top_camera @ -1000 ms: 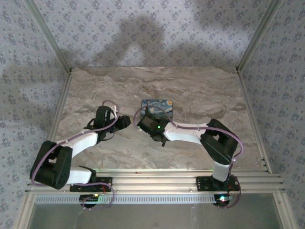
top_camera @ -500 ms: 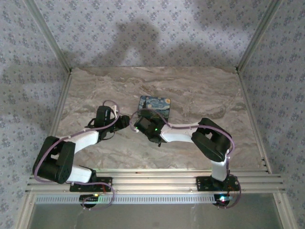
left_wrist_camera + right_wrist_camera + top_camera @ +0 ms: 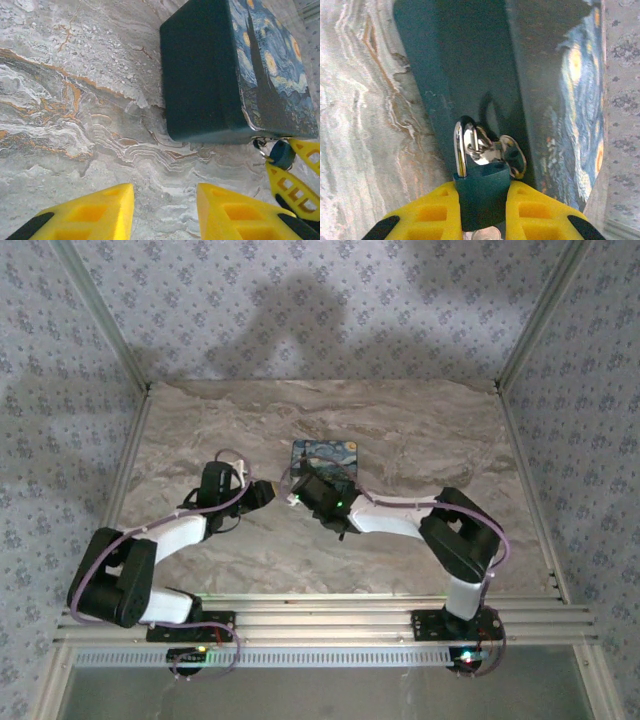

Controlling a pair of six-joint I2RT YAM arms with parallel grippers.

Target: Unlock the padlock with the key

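Padlock (image 3: 481,192), dark-teal with steel shackle, pinched between my right jaws; left jaws spread, presumably awaiting the silver key (image 3: 507,149).

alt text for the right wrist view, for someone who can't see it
The yellow-fingered right gripper clamps a small dark teal padlock with a silver shackle, a metal box latch at the shackle. Behind it is a dark blue box with a Starry Night print, on a grey marble-patterned table.
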